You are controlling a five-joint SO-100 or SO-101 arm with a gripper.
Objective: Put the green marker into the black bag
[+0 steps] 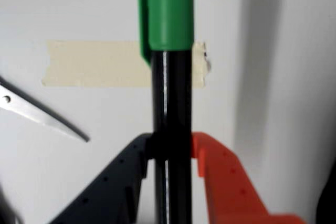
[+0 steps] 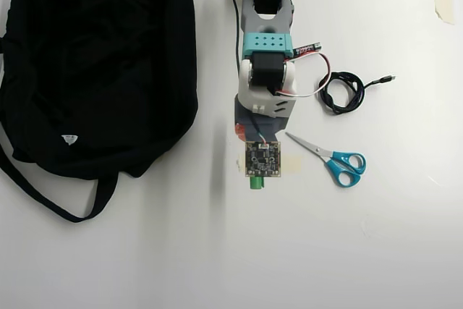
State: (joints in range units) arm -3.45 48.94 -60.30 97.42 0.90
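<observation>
The fingers (image 1: 169, 153), one dark and one orange, are pinching the black barrel of the green marker (image 1: 167, 77) between them in the wrist view, with the green cap sticking well out beyond the tips. The grip sits low on a glossy, round barrel, so I judge the pen could swivel or slide in the pinch if the arm swings fast. Beneath it lies a strip of masking tape (image 1: 94, 64) on the white worktop (image 1: 273, 51), and a scissor blade (image 1: 42, 114) pokes in at the left.

From overhead, only the green tip (image 2: 257, 184) shows below the wrist camera board, and the marker looks lifted off the surface (the height cannot be read exactly). The blue-handled scissors (image 2: 333, 161) lie just to the right. The black bag (image 2: 101, 63) sits well apart on the left, and its opening is plainly visible from above. A release over the rim would likely leave the marker on top or let it roll off. The long cap could also snag the bag's strap (image 2: 51, 193).
</observation>
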